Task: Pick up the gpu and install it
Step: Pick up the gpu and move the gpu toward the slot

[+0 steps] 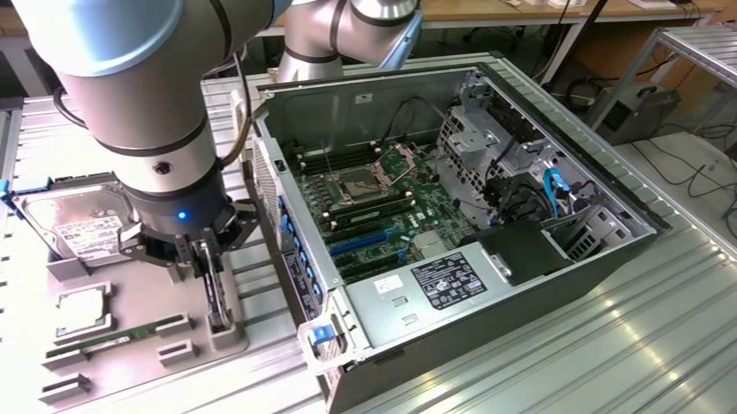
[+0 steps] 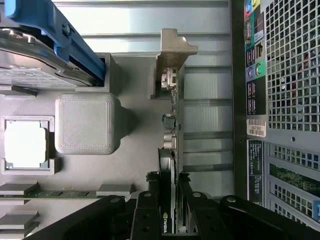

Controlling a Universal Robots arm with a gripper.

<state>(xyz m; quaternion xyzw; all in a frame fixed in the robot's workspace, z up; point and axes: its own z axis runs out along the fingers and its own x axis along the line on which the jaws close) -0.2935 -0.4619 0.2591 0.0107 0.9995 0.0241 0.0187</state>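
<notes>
Where the exterior view comes nearest, at its lower left, a grey holder lies on the ribbed metal table. In its front pockets there are a thin green memory stick and, just behind it, a square processor. On the right edge of this holder the gpu stands on its long edge in a slot, not yet lifted out. The gripper is on it from above: in the wrist view the two black fingers lie against the two faces of the card, one on each side, with no gap to see, so the gripper is clamped on the gpu. Behind the gripper, at the left middle of the frame, a silver hard drive with a white label rests in its own pocket. To the right, just beside the holder, the open computer case lies in the centre, with the green motherboard on its floor. The grey arm rises at the upper left.
</notes>
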